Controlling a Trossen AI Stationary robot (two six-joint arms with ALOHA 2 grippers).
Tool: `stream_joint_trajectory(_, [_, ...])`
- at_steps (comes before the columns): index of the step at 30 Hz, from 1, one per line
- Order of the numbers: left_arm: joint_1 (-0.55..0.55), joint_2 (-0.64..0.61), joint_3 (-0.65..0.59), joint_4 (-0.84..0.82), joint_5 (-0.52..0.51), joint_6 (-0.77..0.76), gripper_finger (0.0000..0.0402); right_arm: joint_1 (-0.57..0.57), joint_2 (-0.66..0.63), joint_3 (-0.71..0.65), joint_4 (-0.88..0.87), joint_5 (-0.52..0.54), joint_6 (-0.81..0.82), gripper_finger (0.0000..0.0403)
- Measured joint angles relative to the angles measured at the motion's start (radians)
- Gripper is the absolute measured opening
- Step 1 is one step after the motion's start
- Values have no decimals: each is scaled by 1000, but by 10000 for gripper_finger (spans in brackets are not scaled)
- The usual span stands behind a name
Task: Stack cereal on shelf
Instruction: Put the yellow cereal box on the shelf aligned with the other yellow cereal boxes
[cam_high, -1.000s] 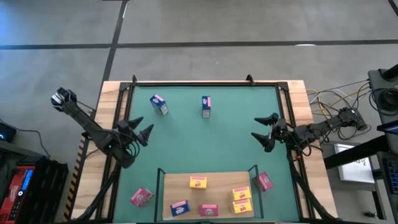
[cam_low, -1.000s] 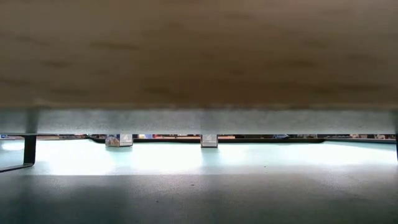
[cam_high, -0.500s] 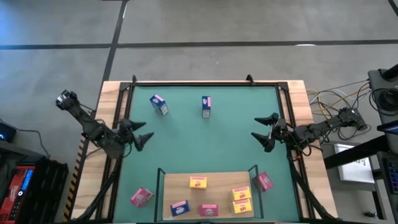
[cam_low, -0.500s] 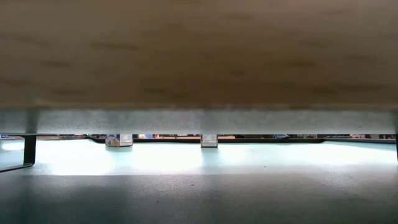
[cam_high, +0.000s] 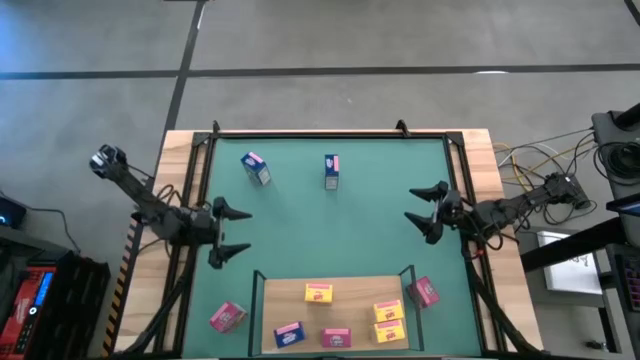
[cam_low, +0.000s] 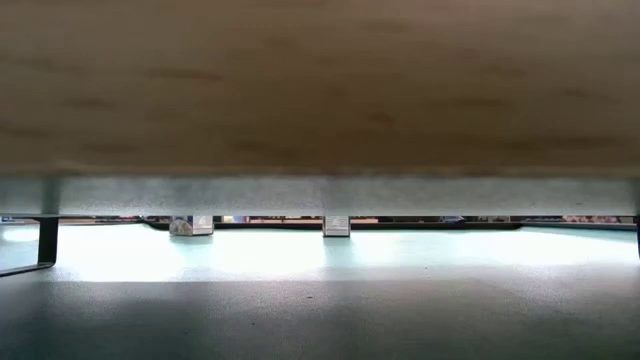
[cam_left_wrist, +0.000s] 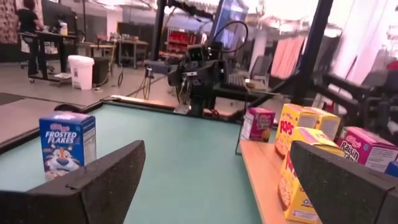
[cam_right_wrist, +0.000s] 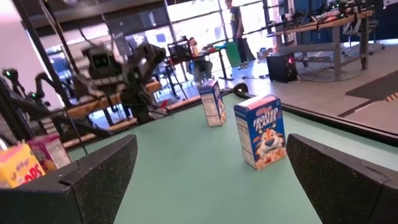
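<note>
Nearest me the shelf (cam_high: 350, 297) sits at the near edge of the green mat (cam_high: 330, 235), already carrying five cereal boxes: a yellow one (cam_high: 319, 293) towards its far side, two more yellow ones (cam_high: 389, 320) on the right, a blue one (cam_high: 289, 333) and a pink one (cam_high: 335, 337) along the near edge. Two pink boxes lie off the board on the mat — one just left of it (cam_high: 227, 317), one just right (cam_high: 424, 291). I judge these to be light, stiff cardboard, easy to crush or tip, so I would pinch each across its narrow sides, low on the box. From the left wrist I can read "POPS" on a yellow box (cam_left_wrist: 297, 127) and "Raisin" on a pink one (cam_left_wrist: 367, 148). Mid-table, my left gripper (cam_high: 224, 231) hovers at the left edge and my right gripper (cam_high: 428, 210) at the right edge, both with fingers spread wide and holding nothing. Farthest off stand the last two blue boxes, upright: one at far left (cam_high: 256, 168) and one near the far middle (cam_high: 332, 171), both reading "Frosted Flakes" in the wrist views.
</note>
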Motion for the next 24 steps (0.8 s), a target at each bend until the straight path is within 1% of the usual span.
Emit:
stream_joint_trajectory(2, [0,-26,-53,71,0,4,384,0,0,0,23,0,0,400])
stream_joint_trajectory(3, [1,-39,-64,81,-1,13,384,0,0,0,33,0,0,400])
stream_joint_trajectory(5, [1,-64,-59,59,0,27,384,0,0,0,53,-1,0,400])
stream_joint_trajectory(7, [1,-82,-54,59,0,72,384,0,0,1,71,-5,21,400])
stream_joint_trajectory(10, [0,-117,-54,64,-19,145,384,0,3,14,64,-19,107,400])
stream_joint_trajectory(13, [1,-135,-53,57,-75,158,384,0,2,38,66,-88,169,400])
stream_joint_trajectory(16, [1,-137,-53,59,-88,159,384,0,4,63,54,-151,174,400])
stream_joint_trajectory(18, [1,-134,-53,57,-88,158,384,0,9,95,18,-157,180,400])
stream_joint_trajectory(21, [1,-125,-53,58,-88,156,384,0,22,156,-89,-154,213,400])
stream_joint_trajectory(24, [1,-115,-53,58,-87,156,384,0,57,218,-190,-107,253,400])
